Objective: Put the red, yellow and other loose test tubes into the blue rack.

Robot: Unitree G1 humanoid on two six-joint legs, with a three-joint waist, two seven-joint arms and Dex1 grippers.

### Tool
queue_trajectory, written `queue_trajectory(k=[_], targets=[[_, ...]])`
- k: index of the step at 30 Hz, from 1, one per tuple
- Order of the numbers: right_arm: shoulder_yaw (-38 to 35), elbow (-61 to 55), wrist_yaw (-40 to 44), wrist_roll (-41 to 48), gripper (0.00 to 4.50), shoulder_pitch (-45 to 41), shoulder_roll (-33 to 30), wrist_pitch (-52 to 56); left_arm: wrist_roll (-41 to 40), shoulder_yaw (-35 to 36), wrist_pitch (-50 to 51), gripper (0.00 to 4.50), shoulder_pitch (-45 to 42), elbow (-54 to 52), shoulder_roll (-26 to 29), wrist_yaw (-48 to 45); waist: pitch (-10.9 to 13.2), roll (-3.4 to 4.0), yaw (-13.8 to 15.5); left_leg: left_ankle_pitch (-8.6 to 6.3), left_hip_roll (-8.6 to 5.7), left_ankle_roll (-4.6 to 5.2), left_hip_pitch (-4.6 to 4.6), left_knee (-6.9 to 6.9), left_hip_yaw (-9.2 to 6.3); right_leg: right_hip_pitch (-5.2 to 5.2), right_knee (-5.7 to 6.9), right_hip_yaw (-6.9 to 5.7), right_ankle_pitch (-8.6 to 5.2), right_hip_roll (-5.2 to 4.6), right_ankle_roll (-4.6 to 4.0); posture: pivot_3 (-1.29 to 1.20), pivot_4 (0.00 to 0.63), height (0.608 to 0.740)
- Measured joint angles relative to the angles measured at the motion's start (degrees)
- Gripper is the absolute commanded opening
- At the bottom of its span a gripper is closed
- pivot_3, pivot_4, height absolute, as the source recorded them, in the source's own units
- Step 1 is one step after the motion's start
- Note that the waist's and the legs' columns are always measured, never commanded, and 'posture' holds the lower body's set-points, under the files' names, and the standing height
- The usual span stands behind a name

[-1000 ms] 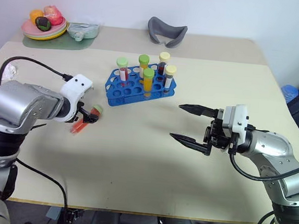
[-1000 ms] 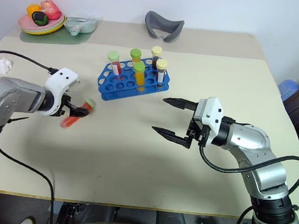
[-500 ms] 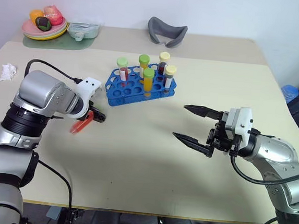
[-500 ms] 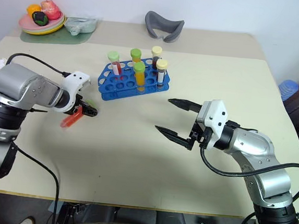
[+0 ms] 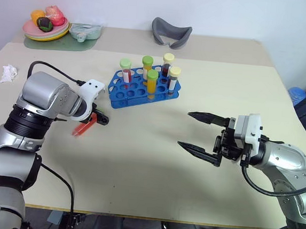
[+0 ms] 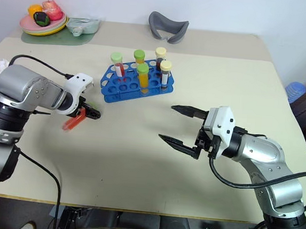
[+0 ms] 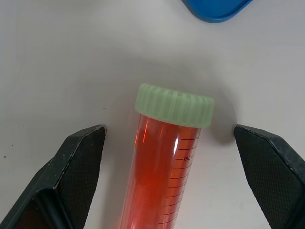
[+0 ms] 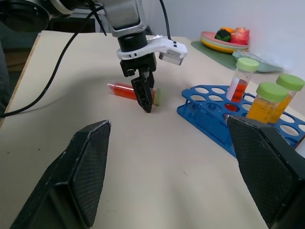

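The red test tube (image 7: 164,167) lay flat on the table (image 5: 138,161), between the spread fingers of the left gripper (image 5: 94,121), which stood wide and touched neither side. The left wrist view showed its pale green cap (image 7: 175,105) and the clear gaps; the head views hid these. Just beyond the gripper stood the blue rack (image 5: 143,87). The right gripper (image 5: 198,133) hung wide and empty, well apart.

red tube (image 7: 162,181): lower end cut off by edge | blue rack (image 7: 217,7): only a corner visible
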Motion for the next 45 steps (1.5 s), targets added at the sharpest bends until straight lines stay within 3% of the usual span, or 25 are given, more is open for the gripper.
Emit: queue_trajectory(k=[3,7,18,27,36,45], targets=[[0.0,0.0,0.1,0.0,3.96,-0.1,0.0,0.0,0.0,0.0,0.0,3.49,0.0,-0.1,0.0,0.1,0.0,0.0,0.0,0.0,0.0,0.0,0.0,0.0,0.0,0.0,0.0,0.0,0.0,0.0,0.0,0.0,0.15,0.74],[0.0,0.0,0.4,0.0,3.96,-0.2,0.0,0.0,-0.4,0.2,0.0,1.51,0.5,-1.2,-0.3,0.9,0.0,0.0,0.0,0.0,0.0,0.0,0.0,0.01,0.0,0.0,0.0,0.0,0.0,0.0,0.0,0.0,0.15,0.74],[0.1,0.7,0.1,-0.2,3.96,-1.3,0.1,0.0,-1.7,2.2,0.0,1.51,4.4,-8.0,0.7,2.1,0.0,0.0,0.0,0.0,0.0,0.0,0.0,0.0,0.0,-0.01,0.0,0.01,0.0,0.0,0.0,0.0,0.15,0.74],[0.4,1.9,0.1,-0.4,3.96,-2.4,0.3,0.0,-5.7,14.8,-2.8,1.51,10.6,-23.5,-1.2,-3.3,0.0,0.0,0.1,0.0,0.0,-0.01,-0.01,0.01,0.0,0.01,-0.01,0.0,0.0,-0.02,0.0,0.0,0.15,0.74],[0.0,2.3,-2.0,0.0,3.96,-3.7,0.6,0.9,-4.6,26.2,-36.6,1.51,15.2,-27.0,-18.4,-6.6,0.0,0.0,0.1,0.02,0.0,-0.03,0.01,0.03,0.05,0.03,-0.04,0.02,0.01,-0.07,0.0,0.0,0.15,0.74],[-1.9,4.0,-9.7,0.0,3.96,-5.4,4.9,2.4,8.7,21.9,-70.3,1.51,19.5,-14.1,-25.1,-9.7,0.0,0.03,0.4,0.01,-0.03,-0.02,-0.02,0.04,0.05,0.06,-0.1,0.01,0.02,-0.09,0.0,0.0,0.15,0.74]])
